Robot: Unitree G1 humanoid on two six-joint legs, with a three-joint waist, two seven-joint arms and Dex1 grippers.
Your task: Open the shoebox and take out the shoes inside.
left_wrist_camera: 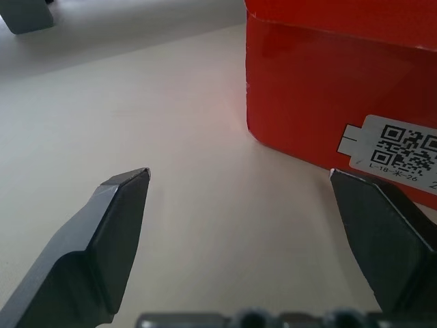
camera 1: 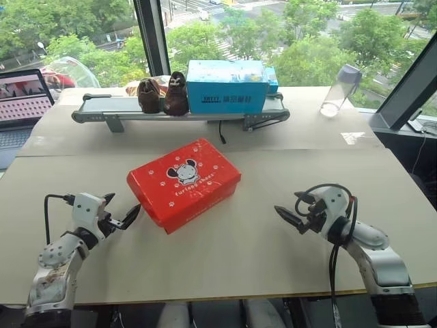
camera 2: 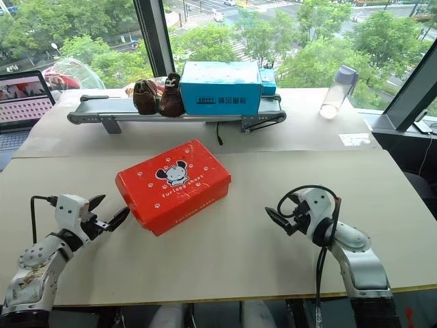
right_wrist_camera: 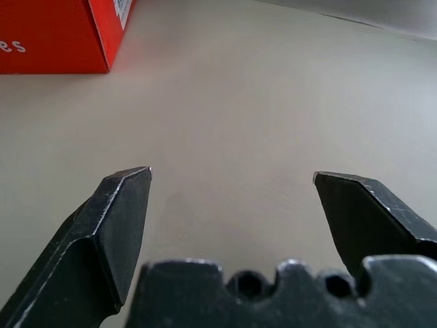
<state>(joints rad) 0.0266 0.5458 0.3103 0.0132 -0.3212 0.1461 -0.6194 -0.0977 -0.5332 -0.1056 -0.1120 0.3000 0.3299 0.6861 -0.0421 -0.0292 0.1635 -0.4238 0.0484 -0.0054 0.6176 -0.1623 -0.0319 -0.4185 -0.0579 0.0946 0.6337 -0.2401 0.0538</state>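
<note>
nearest, the left gripper (camera 1: 123, 210) and right gripper (camera 1: 292, 217) hover over the table (camera 1: 239, 260), both spread wide and empty; between them, closer to the left one, the shoebox (camera 1: 183, 183) sits closed, shoes unseen inside; beyond, brown shoes (camera 1: 164, 94) and a blue box (camera 1: 227, 86) on a conveyor; a one-sided push on the lid would likely just slide the light box.

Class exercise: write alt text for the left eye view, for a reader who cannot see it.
A closed red shoebox lies on a beige table between two open robot grippers, the left gripper close beside it, the right gripper farther off. Behind, a grey conveyor carries dark brown shoes and a light-blue box.
</note>
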